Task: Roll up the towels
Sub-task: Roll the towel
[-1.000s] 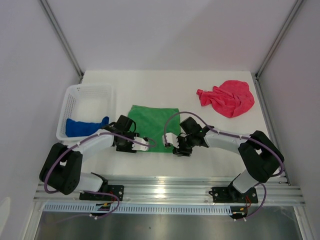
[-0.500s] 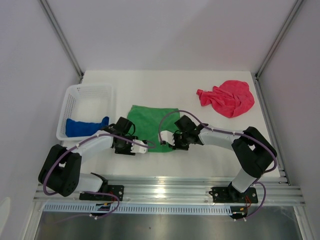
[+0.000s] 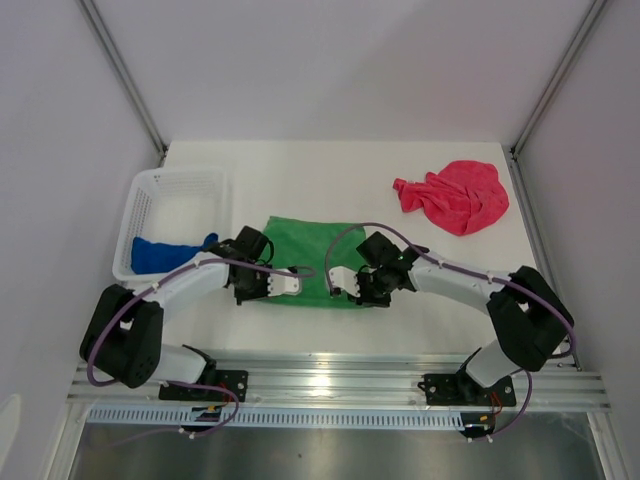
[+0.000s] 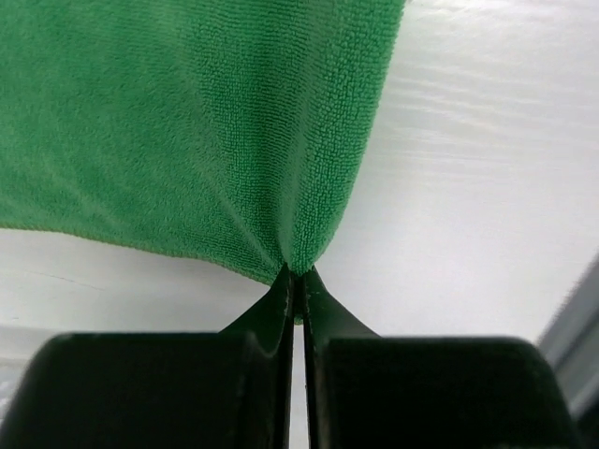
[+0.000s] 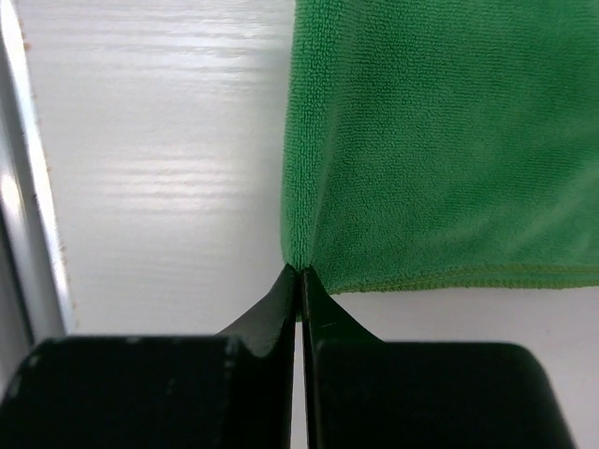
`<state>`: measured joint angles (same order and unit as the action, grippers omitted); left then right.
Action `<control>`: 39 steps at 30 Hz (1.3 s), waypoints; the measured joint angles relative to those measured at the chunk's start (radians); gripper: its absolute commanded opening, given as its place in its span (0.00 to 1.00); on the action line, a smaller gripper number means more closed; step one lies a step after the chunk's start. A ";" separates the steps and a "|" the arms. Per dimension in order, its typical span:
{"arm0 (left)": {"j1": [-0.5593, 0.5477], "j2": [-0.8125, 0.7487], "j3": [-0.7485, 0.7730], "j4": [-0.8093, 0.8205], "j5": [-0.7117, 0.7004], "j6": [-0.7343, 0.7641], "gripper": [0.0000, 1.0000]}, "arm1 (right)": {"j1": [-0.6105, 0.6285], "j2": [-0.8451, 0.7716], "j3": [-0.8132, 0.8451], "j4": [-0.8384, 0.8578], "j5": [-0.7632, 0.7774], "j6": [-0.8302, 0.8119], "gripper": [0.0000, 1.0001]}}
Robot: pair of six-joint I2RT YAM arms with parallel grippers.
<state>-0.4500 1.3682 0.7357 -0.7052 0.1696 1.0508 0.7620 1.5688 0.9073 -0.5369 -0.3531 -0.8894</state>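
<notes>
Left end effector (image 4: pixel 296 281) closed, pinching the green towel (image 4: pixel 187 122) at its near-left corner; right end effector (image 5: pixel 299 276) likewise pinching the near-right corner.

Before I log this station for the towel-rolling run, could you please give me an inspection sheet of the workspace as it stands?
Surface: white table, no stains seen.
Job's things: green towel spread at the centre, in front of the arms; pink-red towel crumpled at the far right; blue towel bunched inside the basket.
Clutter: white mesh basket on the left; nothing else seen.
Grippers: left gripper shut on the green towel's near left corner; right gripper shut on its near right corner.
Cables: purple cables looped along both arms.
Surroundings: white walls on three sides; metal rail at the near edge.
</notes>
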 measured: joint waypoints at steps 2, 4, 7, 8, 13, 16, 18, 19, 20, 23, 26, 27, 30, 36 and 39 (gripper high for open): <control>-0.001 0.000 0.031 -0.055 0.029 -0.031 0.01 | 0.000 -0.038 0.000 -0.043 -0.008 -0.003 0.00; -0.005 0.002 0.055 -0.101 0.054 -0.050 0.01 | 0.000 -0.071 0.000 -0.081 -0.020 -0.003 0.00; -0.024 0.014 0.083 -0.174 0.096 -0.082 0.01 | 0.000 -0.092 0.003 -0.145 -0.042 -0.004 0.00; -0.033 0.023 0.092 -0.199 0.111 -0.089 0.01 | 0.000 -0.092 0.005 -0.167 -0.050 -0.004 0.00; -0.046 0.082 0.163 -0.308 0.206 -0.110 0.04 | -0.032 -0.088 0.010 -0.245 -0.080 -0.004 0.00; -0.034 0.124 0.209 -0.321 0.222 -0.130 0.06 | -0.098 -0.063 0.040 -0.254 -0.109 -0.005 0.00; -0.019 0.161 0.230 -0.320 0.223 -0.145 0.06 | -0.133 -0.040 0.064 -0.245 -0.117 -0.006 0.00; -0.011 0.182 0.237 -0.320 0.224 -0.153 0.06 | -0.144 -0.029 0.075 -0.239 -0.122 -0.006 0.00; -0.003 0.207 0.242 -0.319 0.223 -0.163 0.05 | -0.151 -0.016 0.089 -0.236 -0.127 -0.006 0.00; 0.019 0.255 0.251 -0.320 0.221 -0.188 0.07 | -0.170 0.021 0.126 -0.225 -0.140 -0.006 0.00; 0.052 0.281 0.277 -0.321 0.217 -0.214 0.14 | -0.193 0.047 0.154 -0.201 -0.153 -0.003 0.00; 0.066 0.289 0.290 -0.318 0.216 -0.224 0.16 | -0.202 0.056 0.162 -0.193 -0.154 -0.002 0.01; 0.091 0.313 0.321 -0.301 0.208 -0.250 0.18 | -0.218 0.087 0.181 -0.174 -0.155 -0.001 0.01; 0.096 0.360 0.338 -0.260 0.197 -0.295 0.27 | -0.222 0.143 0.184 -0.148 -0.150 0.038 0.09; 0.097 0.365 0.338 -0.241 0.179 -0.322 0.32 | -0.222 0.156 0.184 -0.113 -0.128 0.085 0.19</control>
<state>-0.3527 1.7336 1.0740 -0.9459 0.3481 0.7284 0.5400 1.7248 1.0912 -0.6502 -0.4812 -0.8040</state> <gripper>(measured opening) 0.288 0.149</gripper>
